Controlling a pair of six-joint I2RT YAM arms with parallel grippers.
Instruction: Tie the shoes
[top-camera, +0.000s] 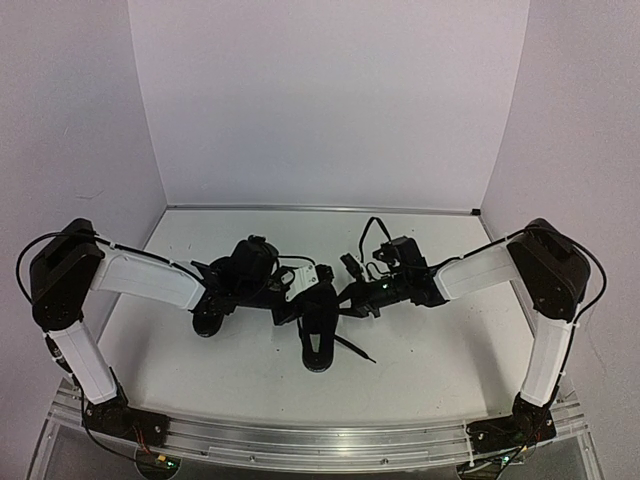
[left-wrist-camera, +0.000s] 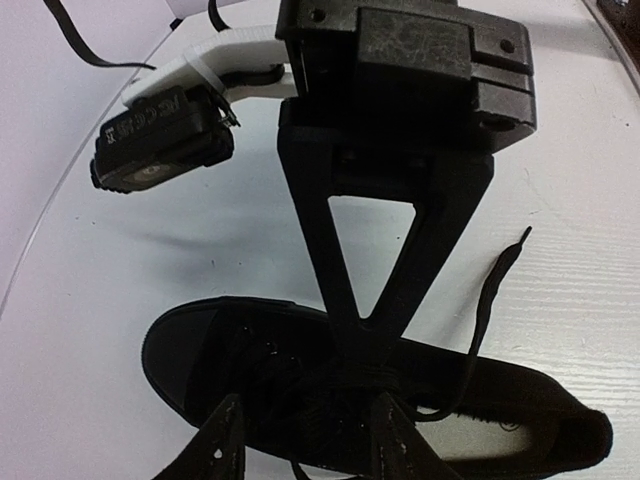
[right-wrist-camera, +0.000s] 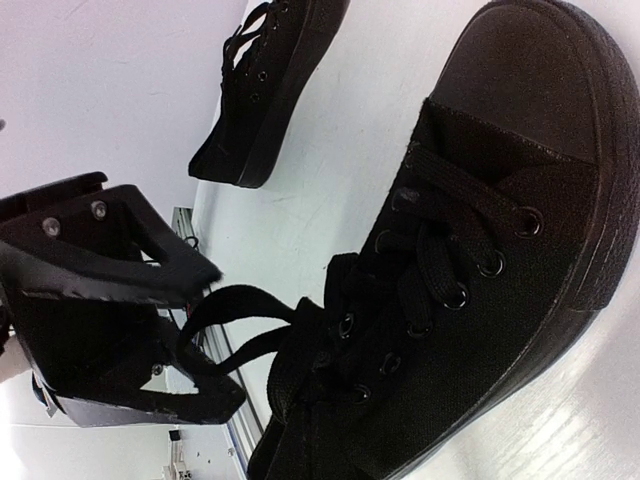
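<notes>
Central shoe (top-camera: 318, 340): all-black low-top, upright on sole; thin black laces (right-wrist-camera: 440, 260) crossed through eyelets, one lace end (left-wrist-camera: 497, 285) lying loose beside it. Second shoe (right-wrist-camera: 265, 90): same type, upright on sole, well apart, laced.

only faint, unreadable raised lettering on the black camera housing (left-wrist-camera: 158, 140)

White table (top-camera: 430, 360) boxed by plain white walls (top-camera: 330, 100)
</notes>
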